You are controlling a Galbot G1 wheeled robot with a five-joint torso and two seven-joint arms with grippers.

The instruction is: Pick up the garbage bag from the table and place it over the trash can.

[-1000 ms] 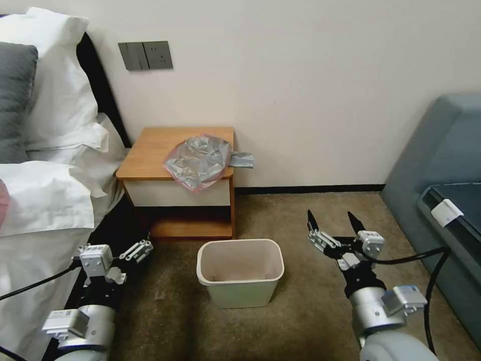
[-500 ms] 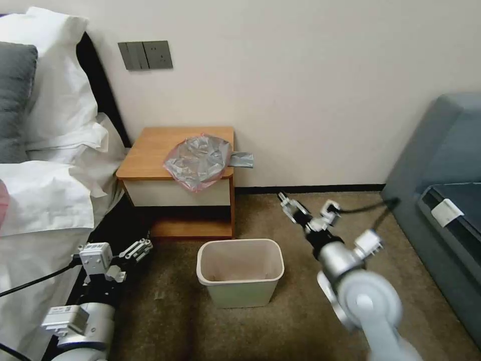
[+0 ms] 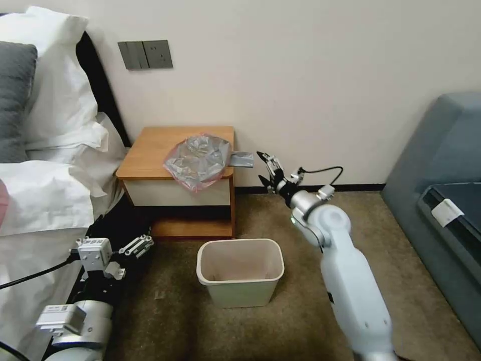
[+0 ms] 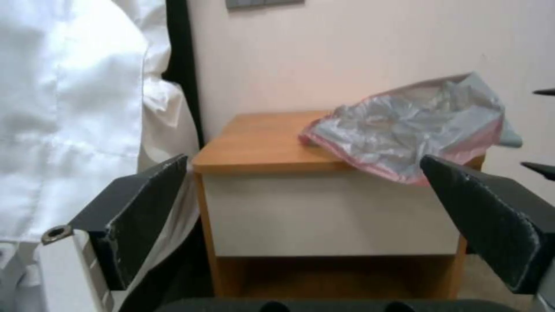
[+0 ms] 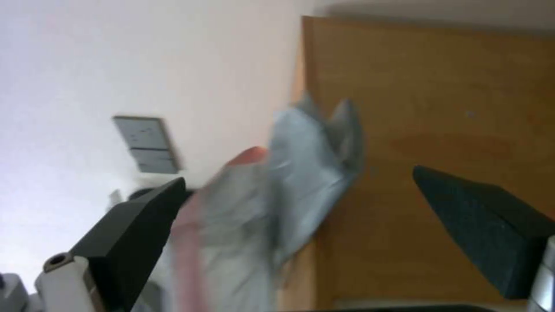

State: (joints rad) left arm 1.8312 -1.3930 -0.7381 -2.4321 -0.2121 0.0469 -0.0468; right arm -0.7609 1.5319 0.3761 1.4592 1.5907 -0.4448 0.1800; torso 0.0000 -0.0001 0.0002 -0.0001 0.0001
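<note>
The garbage bag (image 3: 199,161) lay at the surface's (image 3: 150,153) front right corner, overhanging its edges. The right end effector (image 3: 264,167) hovered just beside it, fingers apart. The left end effector (image 3: 141,246) hung low, also spread, by the bed (image 3: 45,200).

Right gripper (image 5: 301,225) facing the garbage bag (image 5: 277,190)

Its jaws stand wide apart; the crumpled bag lies between them on the desk (image 5: 439,108), ahead of the tips.

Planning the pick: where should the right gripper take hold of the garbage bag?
Grip the grey tail of the garbage bag overhanging the table's right edge, coming from the right. It sticks out free, and the right gripper, jaws open, faces it.
</note>
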